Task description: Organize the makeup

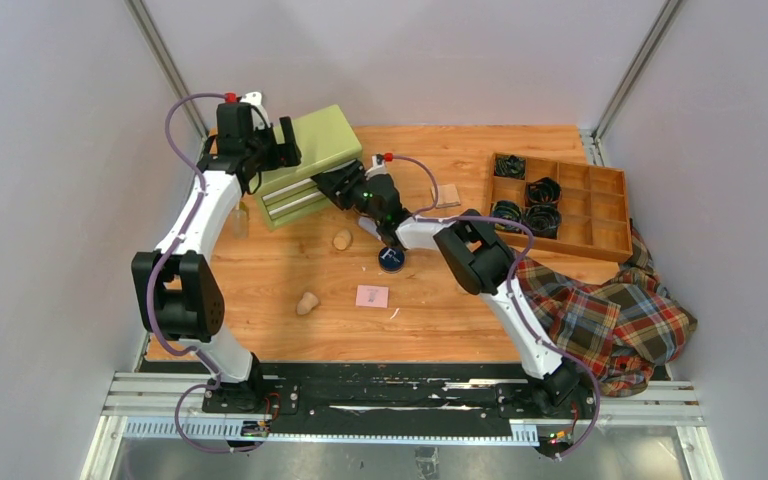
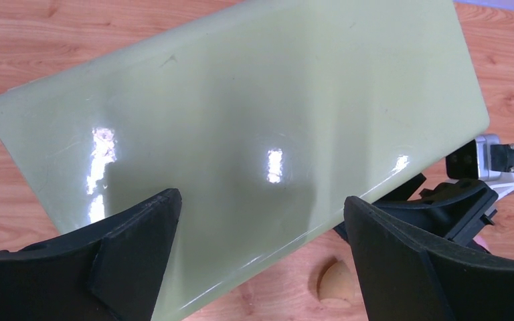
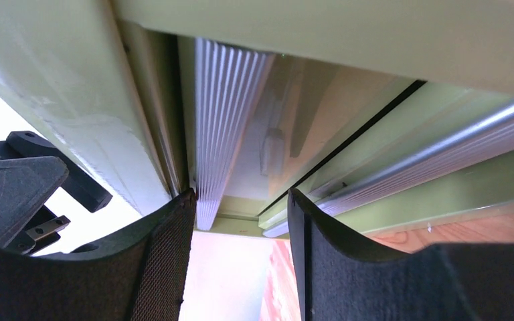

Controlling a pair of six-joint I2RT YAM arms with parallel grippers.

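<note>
The makeup lies loose on the wooden table: two tan egg-shaped sponges [image 1: 342,239] [image 1: 306,302], a pink square pad [image 1: 371,296], a navy round compact [image 1: 391,259], a tan square [image 1: 448,194] and a clear bottle [image 1: 239,218]. My left gripper [image 1: 288,152] [image 2: 261,227] hovers open over the glossy top of a green drawer box [image 1: 310,145] [image 2: 241,114], with one sponge [image 2: 338,284] showing past its edge. My right gripper [image 1: 320,181] [image 3: 241,217] is at the box's drawer fronts, jaws partly apart. A ribbed silver handle [image 3: 224,120] ends just beyond its fingertips, and nothing is between them.
A wooden divider tray [image 1: 610,235] at the back right holds black coiled bands [image 1: 543,190]. A plaid cloth [image 1: 610,315] is heaped at the right front, by the right arm's base. Grey walls enclose the table on three sides.
</note>
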